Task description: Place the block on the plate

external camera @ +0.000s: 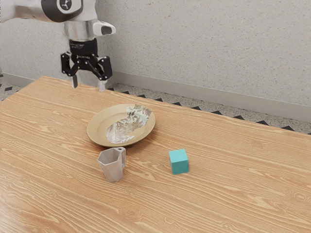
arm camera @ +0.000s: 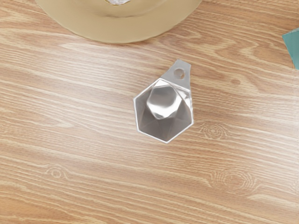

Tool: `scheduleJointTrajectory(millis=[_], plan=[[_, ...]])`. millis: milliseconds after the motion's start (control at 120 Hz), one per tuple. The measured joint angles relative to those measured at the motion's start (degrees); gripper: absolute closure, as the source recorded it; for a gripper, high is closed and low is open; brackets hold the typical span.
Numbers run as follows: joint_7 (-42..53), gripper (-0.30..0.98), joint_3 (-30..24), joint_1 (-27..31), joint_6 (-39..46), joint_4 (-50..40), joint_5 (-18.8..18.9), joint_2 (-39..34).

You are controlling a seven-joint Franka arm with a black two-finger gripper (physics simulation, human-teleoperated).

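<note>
Gripper (external camera: pixel 88 84) hovering in the exterior view's upper left, jaws standing apart, teal cube (external camera: pixel 179 162) sitting lower center-right, tan plate (external camera: pixel 98 124) lying center-left

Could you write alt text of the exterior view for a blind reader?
A robot gripper hangs open above a wooden table holding a tan plate, a grey faceted cup and a teal block.
</note>
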Motion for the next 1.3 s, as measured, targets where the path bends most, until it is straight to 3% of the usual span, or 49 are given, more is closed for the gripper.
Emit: scheduleJointTrajectory(millis=[200, 467, 692, 750, 900, 958, 1133, 1300], plan=[[-0.8, 0.00, -0.1, -4.5, 3.1, 1.2, 0.0, -0.1], [-17.9, 0.00, 0.8, -4.3, 2.6, 4.9, -1.8, 0.7], [-28.5, 0.00, 2.9, -4.1, 4.9, 5.4, -2.0, 7.5], [-31.0, 0.00, 4.8, -6.7, 6.7, 5.7, -2.0, 10.3], [-36.3, 0.00, 19.8, -21.2, 10.0, 8.2, -4.8, 18.0], [-38.1, 0.00, 22.9, -25.1, 11.2, 10.1, -5.9, 20.5], [-42.5, 0.00, 23.9, -29.8, 13.5, 16.8, -9.2, 28.5], [-45.6, 0.00, 20.8, -30.9, 16.8, 18.3, -10.3, 32.6]])
